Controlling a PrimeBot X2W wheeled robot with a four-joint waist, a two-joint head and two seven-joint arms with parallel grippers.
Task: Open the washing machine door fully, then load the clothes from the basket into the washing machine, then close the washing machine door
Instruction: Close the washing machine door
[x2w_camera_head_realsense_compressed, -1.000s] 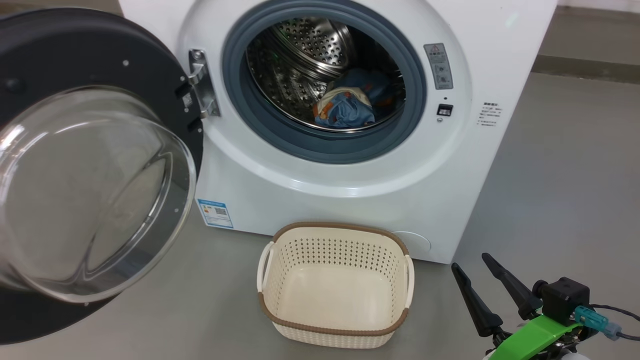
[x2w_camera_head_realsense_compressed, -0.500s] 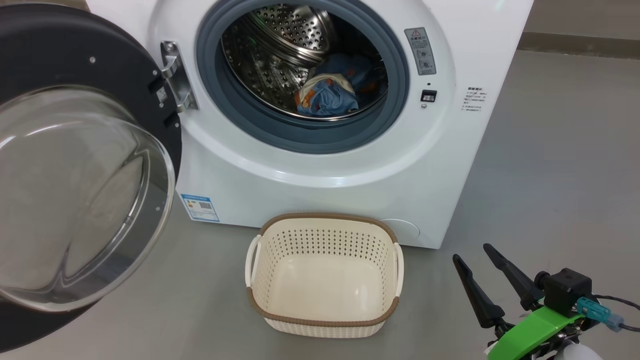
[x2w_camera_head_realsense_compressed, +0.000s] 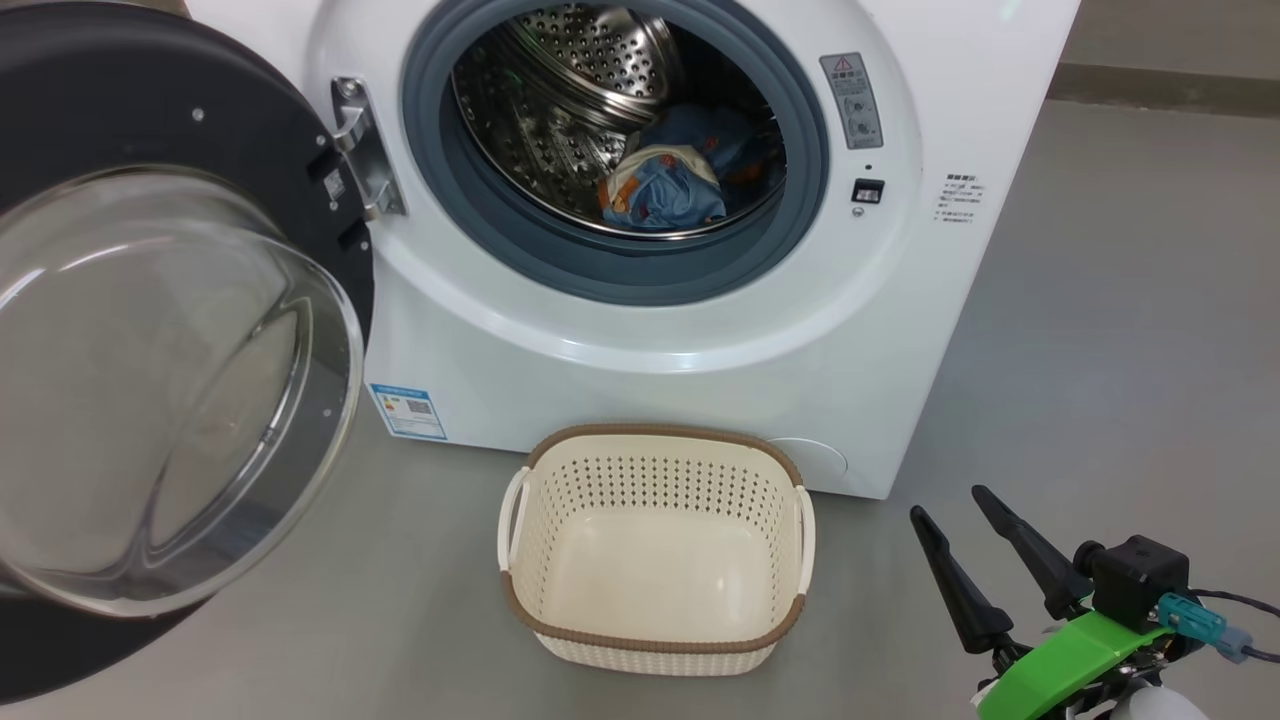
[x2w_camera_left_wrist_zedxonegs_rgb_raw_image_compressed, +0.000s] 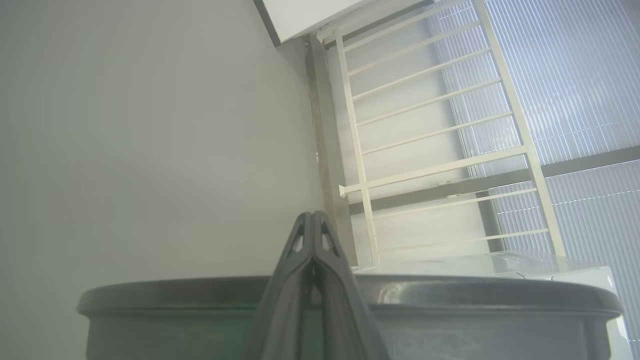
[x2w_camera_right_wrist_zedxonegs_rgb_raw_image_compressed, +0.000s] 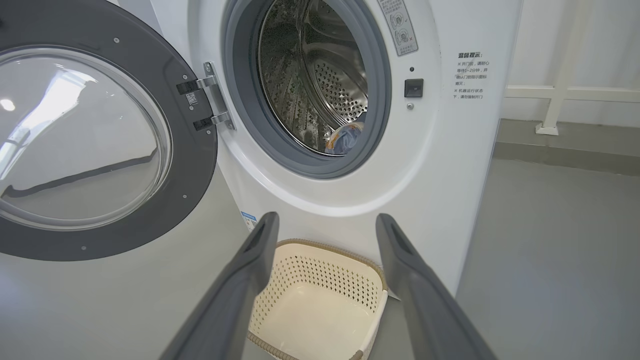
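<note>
View shifted slightly, basket (x2w_camera_head_realsense_compressed: 660, 432) left of spread right hand (x2w_camera_head_realsense_compressed: 948, 502)

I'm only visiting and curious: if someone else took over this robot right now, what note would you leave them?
Left gripper: shut, nothing between its fingers.
Right gripper: open and empty, low to the right of the basket.
Washing machine door: swung wide open on the left.
Clothes: lying inside the drum of the washing machine. The basket in front of it is empty.
Done: door opened, clothes loaded.
Left: close the door.
</note>
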